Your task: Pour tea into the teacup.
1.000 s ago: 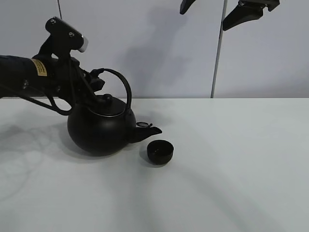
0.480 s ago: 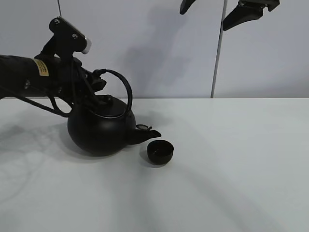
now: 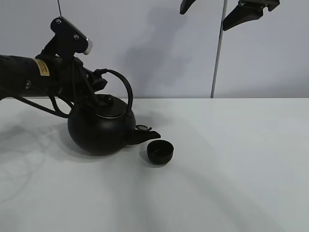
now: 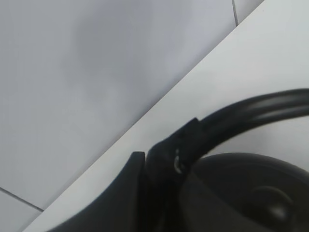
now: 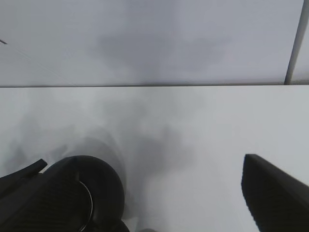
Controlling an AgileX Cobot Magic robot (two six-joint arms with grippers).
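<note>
At the handle (image 3: 126, 86) of the kettle (image 3: 101, 130), the left tool (image 3: 98, 79) is clamped tight. The kettle has tipped slightly further than a second ago, its spout (image 3: 145, 134) lower, and the teacup (image 3: 160, 151) stands just beside the kettle. High above the kettle, the right tool (image 3: 205, 17) gapes empty.

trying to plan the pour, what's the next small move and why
Probably ease the kettle toward the teacup so its spout hangs over it: the spout tip looks just short of the cup's rim, and the left jaws are shut on the handle.
</note>
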